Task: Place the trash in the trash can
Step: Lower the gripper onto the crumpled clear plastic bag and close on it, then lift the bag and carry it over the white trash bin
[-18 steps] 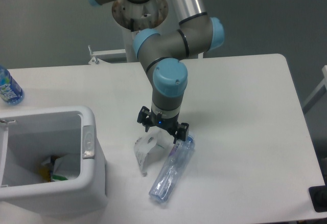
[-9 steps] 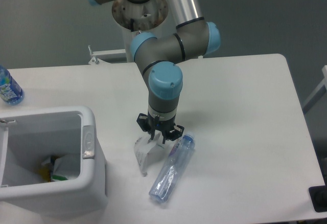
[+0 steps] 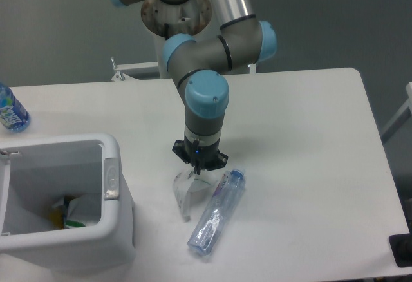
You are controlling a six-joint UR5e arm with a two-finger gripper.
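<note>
Near the table's middle, the gripper (image 3: pixel 199 169) is pointing straight down with its fingers drawn together on the top edge of the crumpled wrapper (image 3: pixel 187 192), apparently pinching a raised fold because flat film offers little else to grip. Just right of it, the clear bottle (image 3: pixel 217 212) is lying on its side, untouched, awaiting its own turn. At the near left, the trash can (image 3: pixel 109 147) is standing open-topped, already holding some scraps.
</note>
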